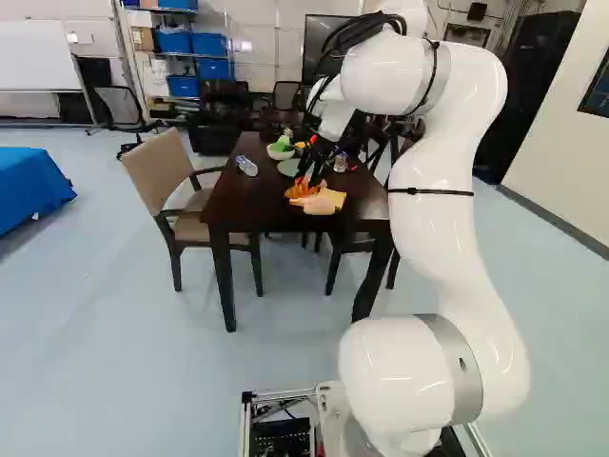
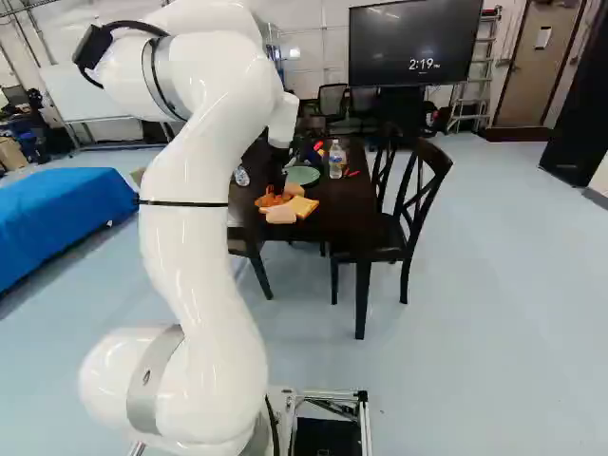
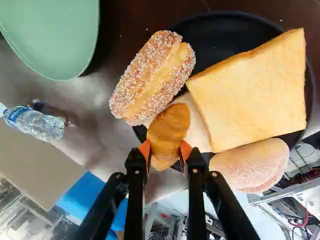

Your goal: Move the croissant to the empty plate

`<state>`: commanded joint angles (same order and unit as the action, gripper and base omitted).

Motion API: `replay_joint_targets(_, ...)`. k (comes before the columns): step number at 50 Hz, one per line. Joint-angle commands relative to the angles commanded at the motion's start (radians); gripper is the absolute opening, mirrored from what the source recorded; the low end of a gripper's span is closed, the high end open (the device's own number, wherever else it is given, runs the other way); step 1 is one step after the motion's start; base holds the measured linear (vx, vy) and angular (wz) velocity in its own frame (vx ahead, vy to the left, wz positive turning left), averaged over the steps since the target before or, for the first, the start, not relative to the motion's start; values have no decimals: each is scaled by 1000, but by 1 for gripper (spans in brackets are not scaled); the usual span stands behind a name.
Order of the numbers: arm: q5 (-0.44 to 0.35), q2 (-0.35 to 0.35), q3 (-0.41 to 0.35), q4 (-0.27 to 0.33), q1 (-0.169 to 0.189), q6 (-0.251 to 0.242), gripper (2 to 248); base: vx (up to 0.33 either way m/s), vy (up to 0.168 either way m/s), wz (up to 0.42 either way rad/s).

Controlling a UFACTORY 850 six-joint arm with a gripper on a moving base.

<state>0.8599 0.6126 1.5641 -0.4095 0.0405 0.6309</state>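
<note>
The white arm [image 1: 438, 200], all smooth rounded tubes with grey metal bands, rises from its wheeled frame and reaches over the dark wooden counter [image 2: 332, 220]. Near the counter's near edge sits a round, matte black plate [image 3: 220, 37]. It carries a thick, square bread slice [image 3: 252, 90] with a fine, golden surface, a pale, rounded roll [image 3: 250, 165] with a dusted top, and a split bun [image 3: 152, 75] crusted in coarse sugar grains, jutting past the rim. A paler piece of bread [image 3: 196, 125] shows partly from under the slice.

Over this plate's rim is the black tool [image 1: 310, 179], its fingers a little apart and closed on the croissant [image 3: 169, 131], a plump, glossy brown piece pinched between both orange pads [image 3: 185, 150]. Whether the croissant also touches the bread under it, I cannot tell.

Farther in from the near edge, apart from the black plate, lies the empty plate [image 3: 50, 35], smooth, pale green and rounded. By the counter's left edge is a clear, ribbed plastic bottle [image 1: 247, 165]; toward the right edge another bottle [image 2: 336, 160] stands upright. Beyond the green plate is a white bowl [image 1: 279, 153] holding green things.
</note>
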Motion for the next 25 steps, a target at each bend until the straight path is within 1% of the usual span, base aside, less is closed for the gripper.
replay_joint_targets(25,0,-2,0,0,0,0,92,0,0,0)
